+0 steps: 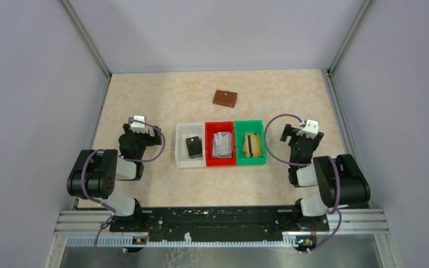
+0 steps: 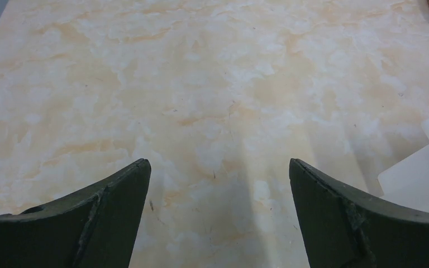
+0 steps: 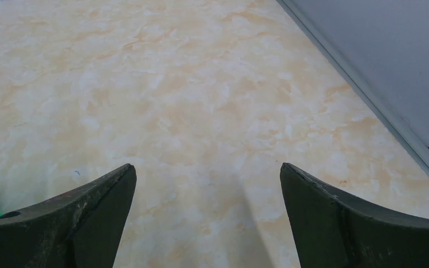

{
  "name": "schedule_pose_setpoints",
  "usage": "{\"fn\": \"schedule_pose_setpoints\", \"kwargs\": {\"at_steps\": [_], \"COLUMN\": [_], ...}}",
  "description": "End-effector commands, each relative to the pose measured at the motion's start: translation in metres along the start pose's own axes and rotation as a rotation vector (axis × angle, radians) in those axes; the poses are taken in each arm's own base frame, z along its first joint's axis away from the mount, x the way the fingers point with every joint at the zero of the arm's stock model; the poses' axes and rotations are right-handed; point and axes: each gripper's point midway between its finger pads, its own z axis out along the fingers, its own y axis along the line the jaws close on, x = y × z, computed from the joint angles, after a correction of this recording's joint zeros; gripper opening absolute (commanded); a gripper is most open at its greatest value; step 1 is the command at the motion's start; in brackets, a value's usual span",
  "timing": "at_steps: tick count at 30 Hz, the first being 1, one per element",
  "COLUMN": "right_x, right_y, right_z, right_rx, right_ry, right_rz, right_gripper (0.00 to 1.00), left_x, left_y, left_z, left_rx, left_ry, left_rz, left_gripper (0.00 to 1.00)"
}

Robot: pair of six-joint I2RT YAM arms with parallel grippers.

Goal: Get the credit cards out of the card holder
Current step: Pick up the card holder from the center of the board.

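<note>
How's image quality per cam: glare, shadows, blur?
Top external: even soft light, no glare, card holder small but clear. Left wrist: left claw dark with little detail, faint shadow bands on the table. Right wrist: right claw likewise dark, soft shadow between its fingers.

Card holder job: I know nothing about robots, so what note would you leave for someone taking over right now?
Left gripper: open, empty, above the table.
Right gripper: open, empty, above the table.
Card holder: flat on the table beyond the red bin, neither gripper near it.
Done: black card in white bin, silvery cards in red bin, gold cards in green bin.
Left: cannot see whether cards remain inside the holder; check it.
</note>
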Motion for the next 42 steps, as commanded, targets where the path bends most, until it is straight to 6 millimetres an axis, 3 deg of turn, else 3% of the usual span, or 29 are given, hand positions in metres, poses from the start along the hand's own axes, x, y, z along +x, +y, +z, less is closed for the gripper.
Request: {"fn": "schedule_pose_setpoints", "kwargs": {"at_steps": [1, 8, 11, 14, 18, 23, 26, 30, 33, 39, 42], "right_x": [-0.018, -0.020, -0.030, -0.038, -0.075, -0.122, -0.152, -0.158, -0.155, -0.110, -0.091], "right_y": [0.001, -0.004, -0.002, 0.001, 0.022, 0.043, 0.080, 0.137, 0.181, 0.241, 0.261], "right_z": [0.005, 0.003, -0.001, 0.005, 0.011, 0.019, 0.030, 0.051, 0.063, 0.085, 0.092], "right_rx": [-0.003, 0.031, 0.032, 0.097, 0.036, -0.117, -0.311, -0.412, -0.497, -0.575, -0.597], "right_ry": [-0.062, -0.058, -0.085, 0.022, 0.067, 0.102, 0.120, 0.263, 0.341, 0.549, 0.606], "right_rz": [0.033, 0.050, 0.028, 0.006, 0.097, 0.456, 0.493, 0.427, 0.382, 0.354, 0.337], "right_gripper": [0.99, 0.99, 0.99, 0.99, 0.99, 0.99, 0.99, 0.99, 0.98, 0.93, 0.93], "left_x": [-0.011, -0.011, -0.010, -0.021, -0.029, -0.019, -0.035, -0.069, -0.083, -0.083, -0.078], "left_y": [-0.003, -0.007, -0.007, -0.004, -0.002, 0.002, -0.001, -0.009, -0.021, -0.042, -0.057], "left_z": [0.004, 0.005, 0.005, 0.007, 0.028, 0.043, 0.045, 0.043, 0.035, 0.016, -0.002], "left_rx": [0.018, 0.043, 0.041, 0.024, 0.042, 0.101, 0.141, 0.185, 0.247, 0.384, 0.495], "left_ry": [-0.032, -0.030, -0.029, -0.054, 0.104, 0.378, 0.415, 0.374, 0.379, 0.450, 0.471], "left_rz": [0.008, 0.019, 0.011, 0.003, 0.020, 0.119, 0.106, 0.075, 0.045, 0.025, 0.049], "left_gripper": [0.99, 0.99, 0.99, 0.99, 0.99, 0.99, 0.99, 0.99, 0.99, 0.99, 0.99]}}
